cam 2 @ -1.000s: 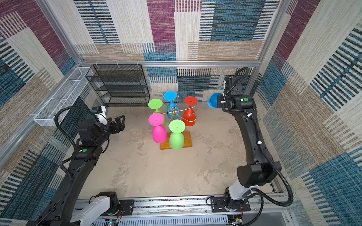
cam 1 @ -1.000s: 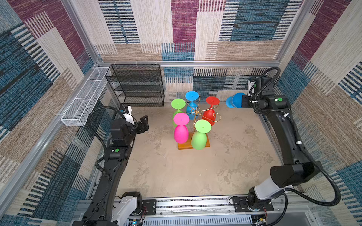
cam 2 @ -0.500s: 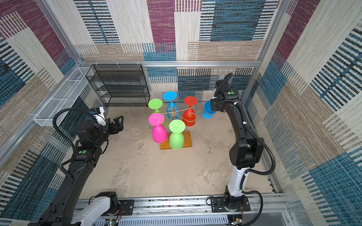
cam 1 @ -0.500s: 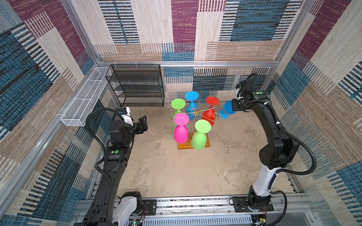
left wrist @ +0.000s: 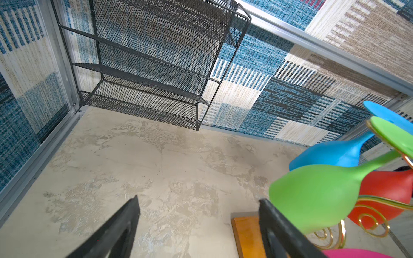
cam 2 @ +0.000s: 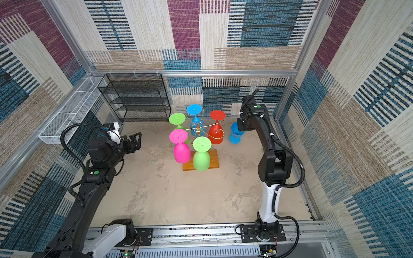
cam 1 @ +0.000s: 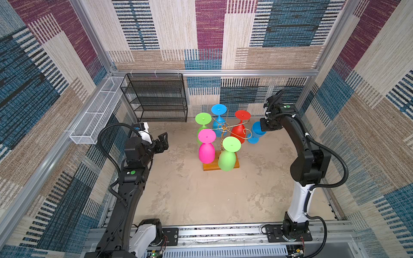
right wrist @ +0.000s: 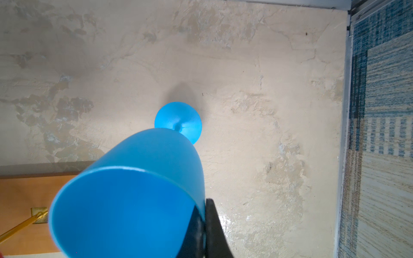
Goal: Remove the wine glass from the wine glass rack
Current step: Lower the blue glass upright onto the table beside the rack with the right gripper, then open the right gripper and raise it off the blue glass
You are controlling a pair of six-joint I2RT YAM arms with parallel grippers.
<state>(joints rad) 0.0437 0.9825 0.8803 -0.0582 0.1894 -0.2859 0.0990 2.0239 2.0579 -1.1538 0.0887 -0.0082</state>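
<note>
Top views: I find the blue wine glass off the wine glass rack, just to the rack's right, bowl up and foot down. The right gripper is pinched onto the bowl's rim. The left gripper hangs well left of the rack, jaws spread wide, holding nothing.

Left wrist: both fingers stand far apart, with a green glass hanging from the rack close by.

Right wrist: the fingers clamp the blue rim. The foot is low beside the rack's base, and I cannot confirm floor contact.
</note>
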